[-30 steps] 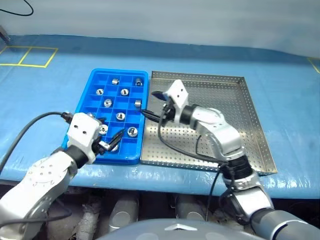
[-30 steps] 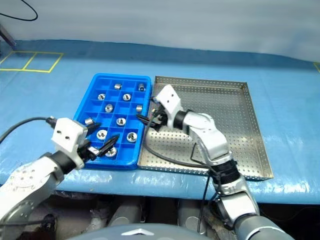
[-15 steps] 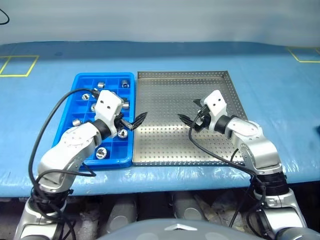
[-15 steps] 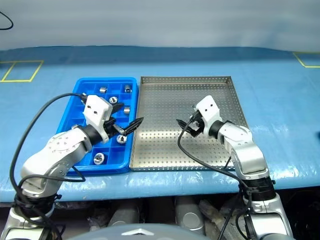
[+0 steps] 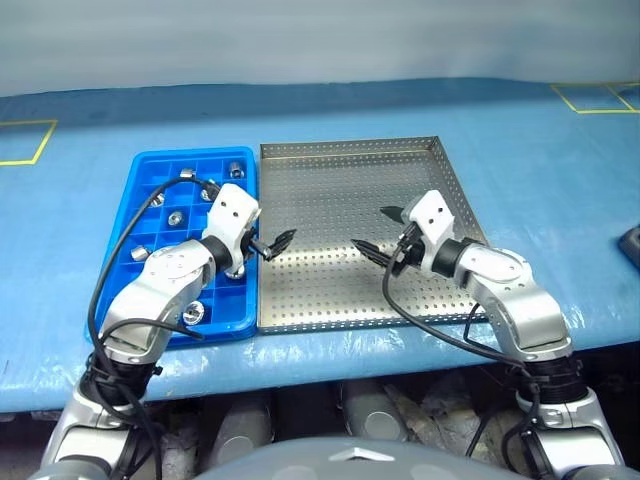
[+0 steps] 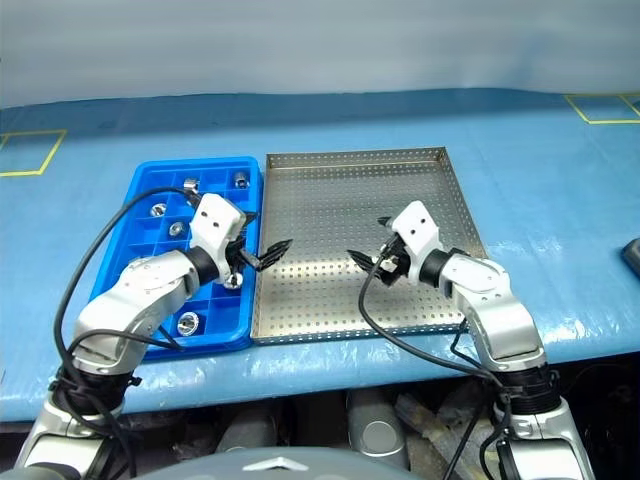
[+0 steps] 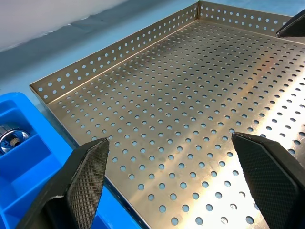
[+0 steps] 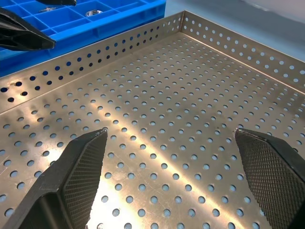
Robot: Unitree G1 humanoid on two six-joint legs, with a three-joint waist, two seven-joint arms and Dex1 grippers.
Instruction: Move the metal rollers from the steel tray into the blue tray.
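Shiny perforated steel tray (image 5: pixel 340 190), glossy plastic blue tray (image 5: pixel 150 165)

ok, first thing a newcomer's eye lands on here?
The steel tray in the middle of the blue table, its perforated floor bare. Both grippers, left and right, hang over it facing each other, jaws wide open and holding nothing. The metal rollers sit in the blue tray on its left.

A table (image 5: pixel 520 150) covered in blue sheeting with yellow tape outlines carries the blue tray (image 5: pixel 135 195) and the steel tray (image 5: pixel 340 165), touching side by side. A dark object (image 5: pixel 630 245) lies at its right edge.
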